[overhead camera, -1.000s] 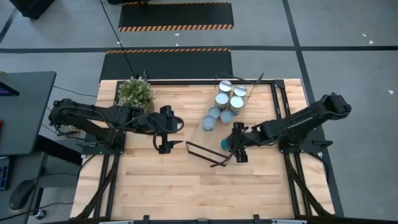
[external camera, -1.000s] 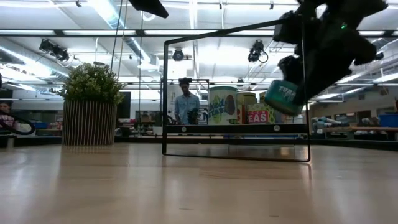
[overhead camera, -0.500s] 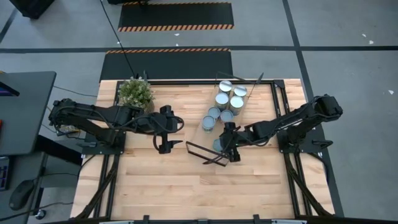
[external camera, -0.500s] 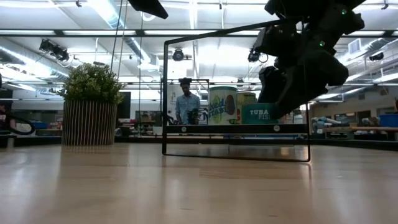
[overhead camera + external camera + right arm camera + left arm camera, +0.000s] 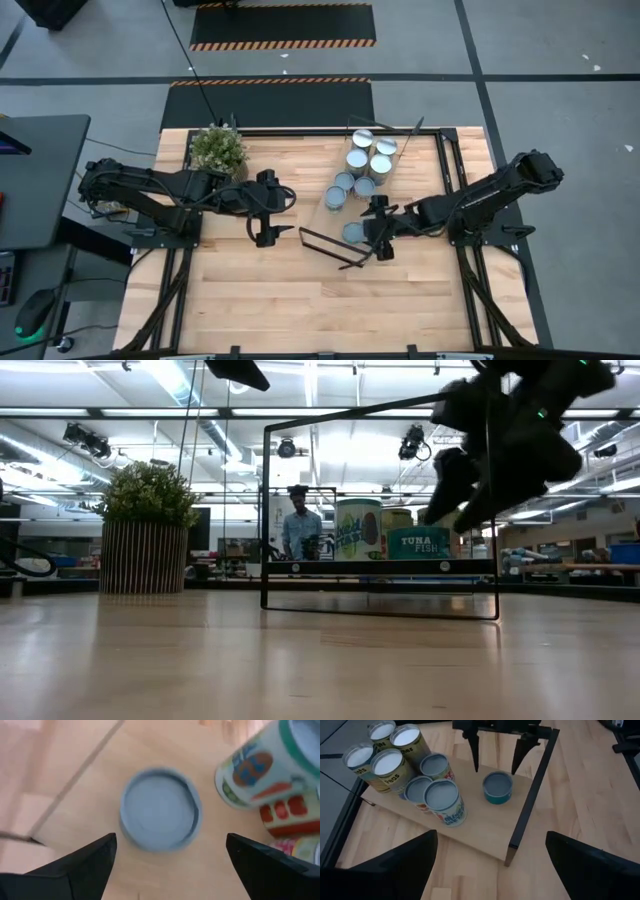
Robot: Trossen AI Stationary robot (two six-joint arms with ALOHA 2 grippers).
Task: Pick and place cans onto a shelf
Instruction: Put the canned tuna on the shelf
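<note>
A short teal tuna can (image 5: 160,810) with a blue-grey top stands upright on the light-wood shelf board (image 5: 485,832), near its black end frame (image 5: 318,243). It also shows in the high view (image 5: 352,233), the low view (image 5: 418,543) and the left wrist view (image 5: 497,787). My right gripper (image 5: 372,229) is open and empty, just right of this can and above it, also seen in the left wrist view (image 5: 496,762). Several more cans (image 5: 365,162) stand on the shelf's far part. My left gripper (image 5: 268,210) is open and empty, left of the shelf.
A potted green plant (image 5: 218,148) stands at the table's far left. The taller cans (image 5: 405,765) crowd the shelf's far end, close beside the teal can. A person (image 5: 300,525) stands in the room behind the table. Bare tabletop lies toward the near edge.
My right gripper has carried the teal can, tilted, toward the table's left onto the shelf board, let it go there and drawn back toward the right and up. The can now stands upright on the board.
</note>
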